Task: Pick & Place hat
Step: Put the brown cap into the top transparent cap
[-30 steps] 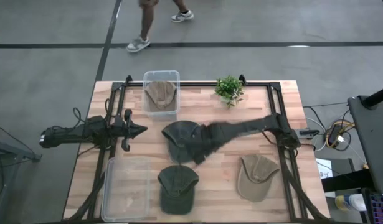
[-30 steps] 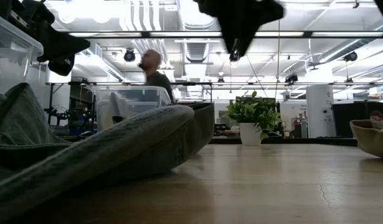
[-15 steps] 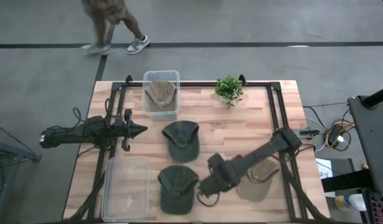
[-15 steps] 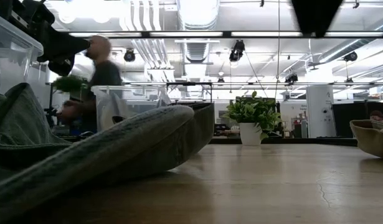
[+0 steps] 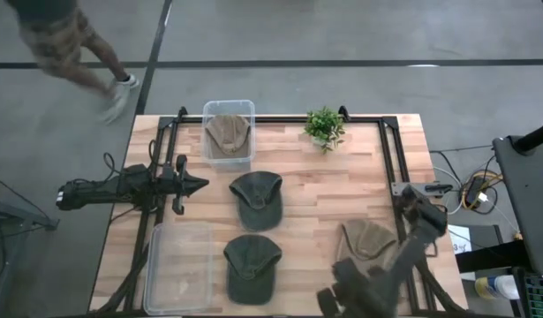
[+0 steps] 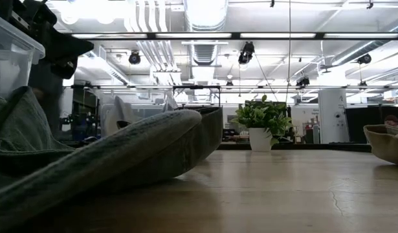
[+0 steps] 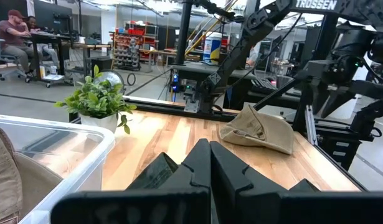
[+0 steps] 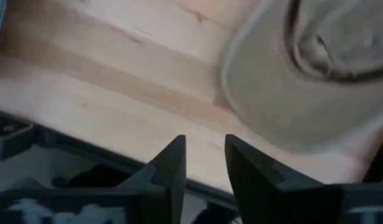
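Two dark green hats lie flat on the table, one mid-table [image 5: 257, 200] and one nearer the near edge [image 5: 252, 266]. A tan hat [image 5: 364, 249] lies on the table at the right, and it also shows in the upper right of the right wrist view [image 8: 316, 87]. Another tan hat [image 5: 228, 134] sits in the clear bin at the far edge. My right gripper [image 5: 338, 300] hangs open over the table's near edge, just near-left of the tan hat, touching nothing [image 8: 205, 158]. My left gripper [image 5: 197, 184] waits shut at the table's left side [image 7: 209, 168].
An empty clear bin [image 5: 177, 267] stands at the near left corner. The bin holding the tan hat [image 5: 228, 108] and a small potted plant [image 5: 325, 126] stand along the far edge. A person [image 5: 68, 44] walks on the floor beyond the table. Bare wood lies between the hats.
My right arm has swung from above the mid-table dark green hat toward the near edge, passing beside the tan hat, and now hangs over the near rim. No hat has moved. The person beyond the table has walked toward the left.
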